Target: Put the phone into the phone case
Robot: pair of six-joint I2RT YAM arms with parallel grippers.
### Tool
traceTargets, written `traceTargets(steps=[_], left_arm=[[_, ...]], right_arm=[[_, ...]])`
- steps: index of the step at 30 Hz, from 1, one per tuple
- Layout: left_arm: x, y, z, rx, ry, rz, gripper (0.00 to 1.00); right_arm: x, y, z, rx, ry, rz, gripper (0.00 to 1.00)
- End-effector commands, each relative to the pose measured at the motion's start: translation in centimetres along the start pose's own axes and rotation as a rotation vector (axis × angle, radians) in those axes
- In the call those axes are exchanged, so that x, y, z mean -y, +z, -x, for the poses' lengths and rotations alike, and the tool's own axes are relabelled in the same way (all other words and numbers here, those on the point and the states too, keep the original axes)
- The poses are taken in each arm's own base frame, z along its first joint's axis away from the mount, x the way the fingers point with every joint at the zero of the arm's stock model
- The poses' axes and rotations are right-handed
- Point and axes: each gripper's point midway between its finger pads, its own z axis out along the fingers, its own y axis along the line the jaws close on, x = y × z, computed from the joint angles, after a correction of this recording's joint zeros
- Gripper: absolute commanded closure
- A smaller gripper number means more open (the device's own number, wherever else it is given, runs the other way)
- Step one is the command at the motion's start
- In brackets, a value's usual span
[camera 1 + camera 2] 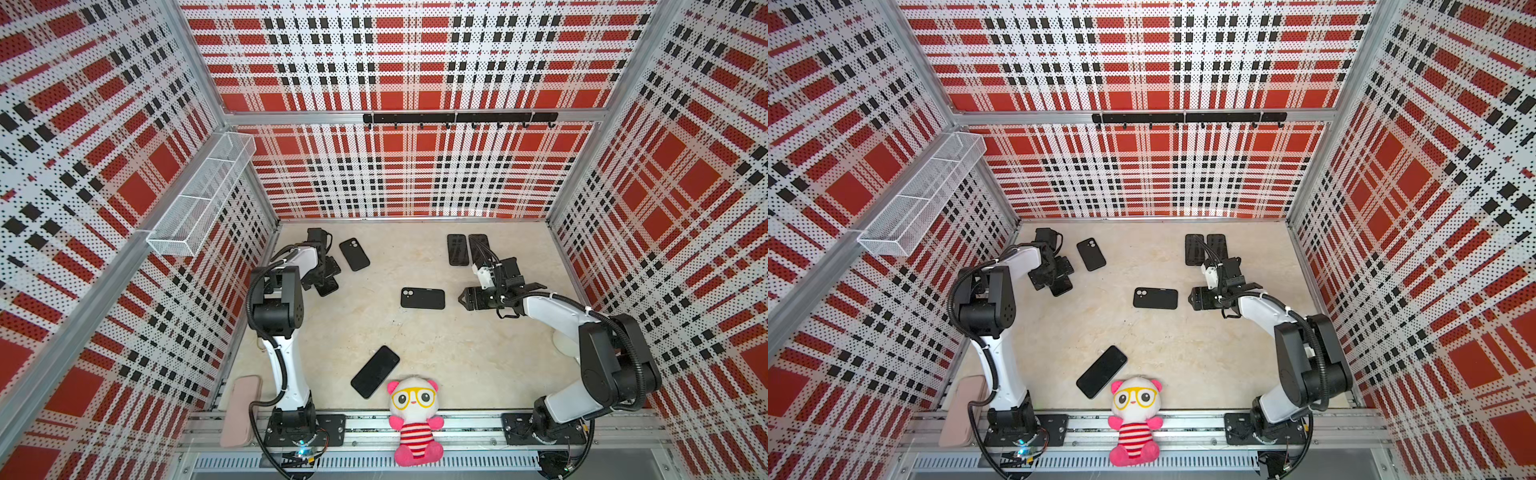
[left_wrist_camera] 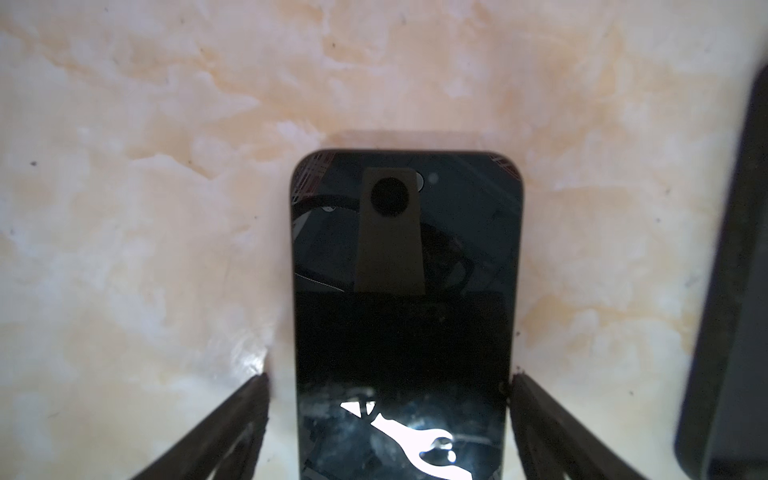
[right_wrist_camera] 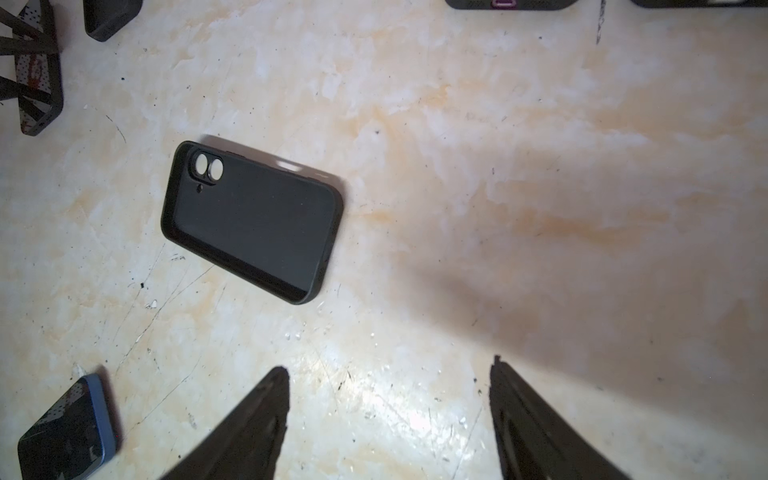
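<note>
A black phone point(image 2: 407, 249) lies screen up on the table at the far left, with part of it showing in both top views point(image 1: 328, 287) point(image 1: 1062, 286). My left gripper point(image 2: 390, 378) is low over it and open, its jaws astride the phone's two long edges. One finger point(image 2: 249, 407) stands a little clear of the edge, and the opposite one is at or almost at the phone's side. An empty black phone case point(image 1: 422, 298) point(image 3: 253, 220) lies open side up mid-table. My right gripper point(image 1: 462, 299) point(image 3: 388, 370) hovers just right of the case, open and empty.
A second phone with a blue edge point(image 1: 375, 372) point(image 3: 66, 432) lies near the front. Another black case point(image 1: 354, 254) is beside the left gripper, and two dark cases point(image 1: 457, 249) are at the far right. A plush toy point(image 1: 415, 419) and a pink case point(image 1: 241, 409) sit at the front rail.
</note>
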Motion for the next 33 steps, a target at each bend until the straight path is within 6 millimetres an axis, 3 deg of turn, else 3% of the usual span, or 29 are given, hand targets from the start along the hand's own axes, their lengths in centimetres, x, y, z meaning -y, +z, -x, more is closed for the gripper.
traceTargets(steps=[1,4,7,13,16,18,24,28,33], left_arm=[[0.6,0.7,-0.9,-0.023,-0.003,-0.021,0.19],[0.7,0.6,-1.1,-0.022,0.002,-0.019,0.27],[1.1,0.1,-1.1,-0.022,0.004,-0.039,0.29],[3.6,-3.9,-0.8,0.014,0.017,-0.184,0.29],[5.1,-6.7,-1.5,0.034,0.01,-0.292,0.32],[6.5,-8.2,-3.1,0.023,-0.004,-0.39,0.32],[9.4,-11.9,-8.1,0.014,-0.101,-0.61,0.36],[11.1,-14.6,-10.2,0.024,-0.252,-0.782,0.38],[12.3,-18.3,-11.6,0.028,-0.45,-0.981,0.54]], right_arm=[[0.1,-0.3,0.8,0.023,-0.023,0.0,0.22],[0.1,-0.2,0.7,0.02,-0.022,0.001,0.22],[0.0,-0.1,0.8,0.016,-0.019,0.008,0.22],[-1.4,-0.3,1.1,0.022,-0.044,0.043,0.21],[-3.8,-0.3,1.4,0.037,-0.078,0.097,0.21],[-6.1,0.0,1.7,0.058,-0.101,0.15,0.22],[-14.9,-0.1,3.7,0.226,-0.111,0.384,0.23],[-20.0,-0.6,4.7,0.338,-0.106,0.507,0.24],[-23.3,0.5,5.0,0.418,-0.057,0.547,0.29]])
